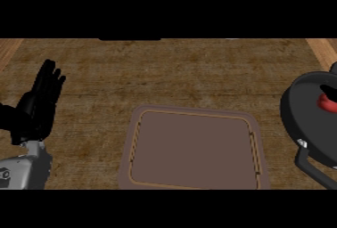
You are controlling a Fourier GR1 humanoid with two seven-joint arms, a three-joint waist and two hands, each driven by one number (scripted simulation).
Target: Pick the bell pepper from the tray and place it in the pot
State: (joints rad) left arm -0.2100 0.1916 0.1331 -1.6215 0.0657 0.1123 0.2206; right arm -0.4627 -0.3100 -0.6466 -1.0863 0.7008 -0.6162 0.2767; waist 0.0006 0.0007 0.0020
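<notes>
Red bell pepper (327, 104) lies in the edge-cropped pot (296, 111), while the left hand (36, 111) holds nothing, fingers straight.

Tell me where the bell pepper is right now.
Head view, far right: the red bell pepper lies inside the black pot, right of the brown tray.

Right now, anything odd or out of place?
Nothing spilled or damaged. A red thing, likely the bell pepper, already sits in the pot at the right edge, not on the tray. Left hand rests open at left.
</notes>
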